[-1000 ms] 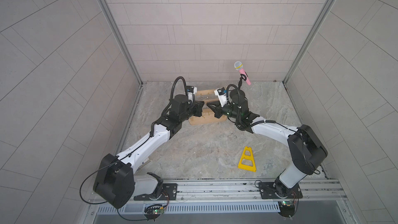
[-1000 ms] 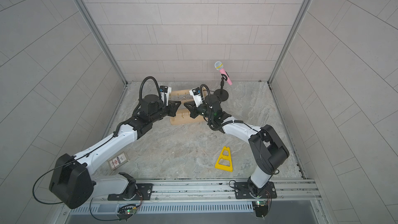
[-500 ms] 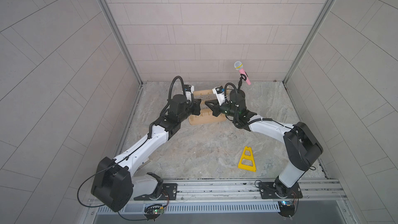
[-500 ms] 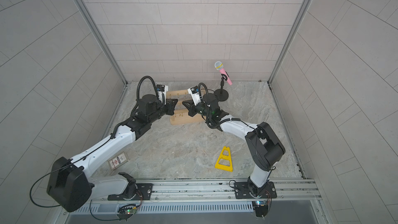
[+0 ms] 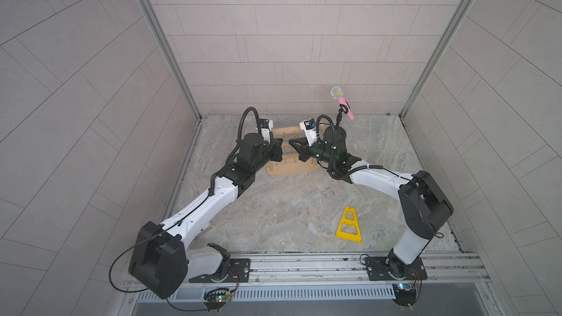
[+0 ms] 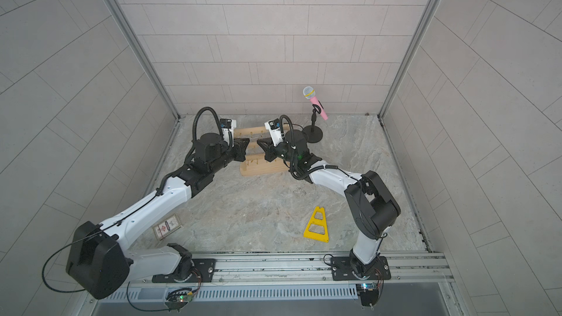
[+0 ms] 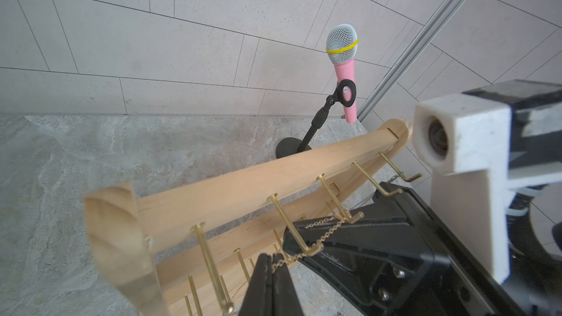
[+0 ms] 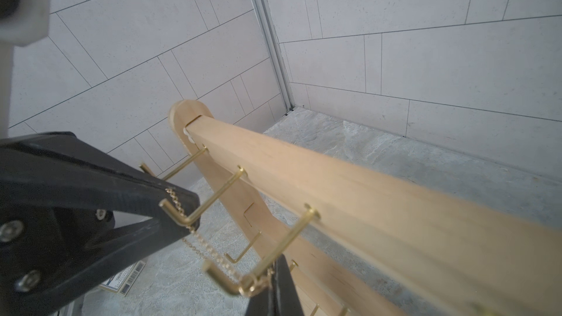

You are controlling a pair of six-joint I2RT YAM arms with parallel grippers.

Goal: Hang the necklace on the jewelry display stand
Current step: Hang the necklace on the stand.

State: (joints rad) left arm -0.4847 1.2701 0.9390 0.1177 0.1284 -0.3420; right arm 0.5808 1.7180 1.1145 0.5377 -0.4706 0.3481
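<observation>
Left tool (image 7: 271,264), right tool (image 8: 278,272) pinch necklace (image 7: 327,231) at stand (image 7: 243,183).

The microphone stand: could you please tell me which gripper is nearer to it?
Right. The right gripper sits near the microphone stand; the left gripper lies farther off, past the right one.

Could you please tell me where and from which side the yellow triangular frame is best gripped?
Probably its crossbar, from straight above: the yellow triangular frame lies flat on the table, and the cutouts either side of the bar leave room to pinch it.
</observation>
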